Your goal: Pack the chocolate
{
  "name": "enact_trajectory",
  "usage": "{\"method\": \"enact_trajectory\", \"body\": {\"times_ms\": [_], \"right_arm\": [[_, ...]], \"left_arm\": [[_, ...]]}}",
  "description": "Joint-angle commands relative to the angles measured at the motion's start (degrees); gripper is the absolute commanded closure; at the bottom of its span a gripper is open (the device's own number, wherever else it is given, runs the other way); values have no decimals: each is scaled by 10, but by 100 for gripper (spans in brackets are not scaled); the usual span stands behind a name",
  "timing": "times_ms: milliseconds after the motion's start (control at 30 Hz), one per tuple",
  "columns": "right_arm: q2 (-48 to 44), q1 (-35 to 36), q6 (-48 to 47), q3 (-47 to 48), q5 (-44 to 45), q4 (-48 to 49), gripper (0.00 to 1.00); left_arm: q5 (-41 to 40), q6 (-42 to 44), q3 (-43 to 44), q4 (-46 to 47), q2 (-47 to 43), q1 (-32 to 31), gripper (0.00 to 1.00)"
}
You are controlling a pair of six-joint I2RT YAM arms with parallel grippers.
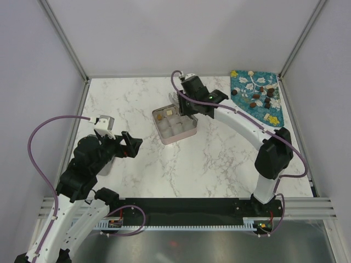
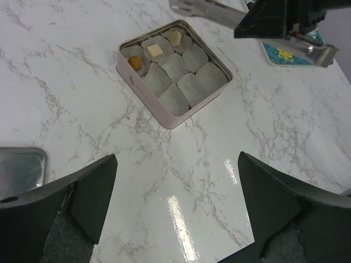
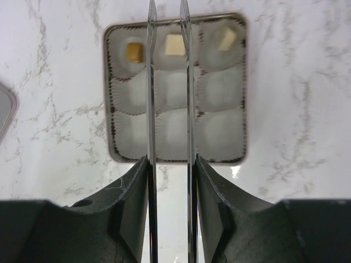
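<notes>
Right pincer [image 3: 169, 161] clamped on long metal tongs [image 3: 150, 82], blades squeezed part-way & held directly above the pink tin [image 2: 147, 98] at tabletop [image 1: 219, 164] ctr. Lined up over the middle column of paper cups, presumably leaving to fetch the next pc from the mat. Nothing visible between the blades in the wrist view; tips out of frame, so load unconfirmed.

Chocolate [image 3: 174, 45] split across two spots: three pcs seated in the tin's far row (one caramel-coloured round, two cream squares), other six cups empty. Remainder scattered on a teal patterned mat [image 1: 244, 90] at the far-right corner, well apart from the tin. Judged early in the job, w/ three of nine cups filled.

Left pincer [image 2: 176, 159] wide open, holding nothing, parked high at the left near a grey metal tray [image 2: 19, 170] — prob. the lid — out of the working side's way.
</notes>
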Motion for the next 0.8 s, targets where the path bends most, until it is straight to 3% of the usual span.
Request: {"method": "enact_trajectory", "body": {"times_ms": [0, 400, 767], "right_arm": [[-79, -71, -23, -7, 52, -33, 55], [-154, -300, -62, -110, 97, -78, 54], [-97, -375, -50, -138, 78, -52, 46]], "left_arm": [[-6, 17, 4, 5, -2, -2, 1], [1, 18, 3, 5, 2, -2, 0], [-2, 17, 3, 5, 6, -2, 0]]}}
